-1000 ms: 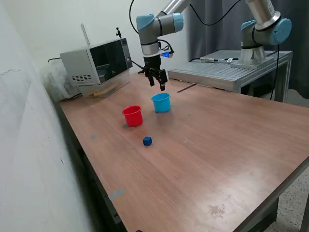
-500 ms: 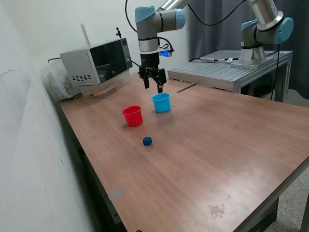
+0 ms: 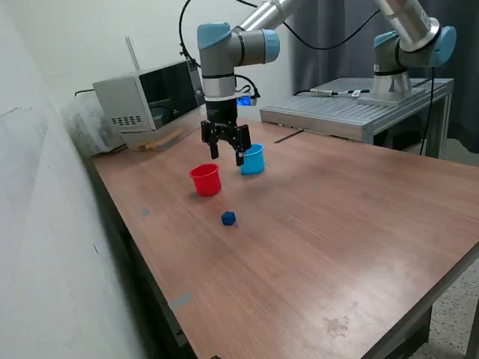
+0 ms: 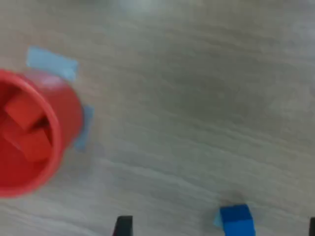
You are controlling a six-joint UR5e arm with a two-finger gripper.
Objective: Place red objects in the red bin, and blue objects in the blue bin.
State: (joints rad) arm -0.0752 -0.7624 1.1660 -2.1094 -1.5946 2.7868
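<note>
One blue cube [image 3: 229, 218] left loose on table [image 3: 337, 239]
Lying nearer the camera than open, empty gripper [image 3: 227, 151] hovering between red cup [image 3: 205, 179] and light blue cup [image 3: 253, 158]

Your arm: silver tubes, pale blue joint caps, black two-finger tool.

You see the silver-grey tubular UR5e arm [image 3: 263, 13] with rounded light blue plastic caps on its joints and dark rings where the segments meet. A thin black cable [image 3: 182, 30] loops loosely beside the upper links. Near the wrist a small blue light glows on a dark module. The black two-finger gripper [image 3: 226, 154] has angular dark metal links and slim fingers; in your wrist view only two black tips show at the frame's edge.
</note>
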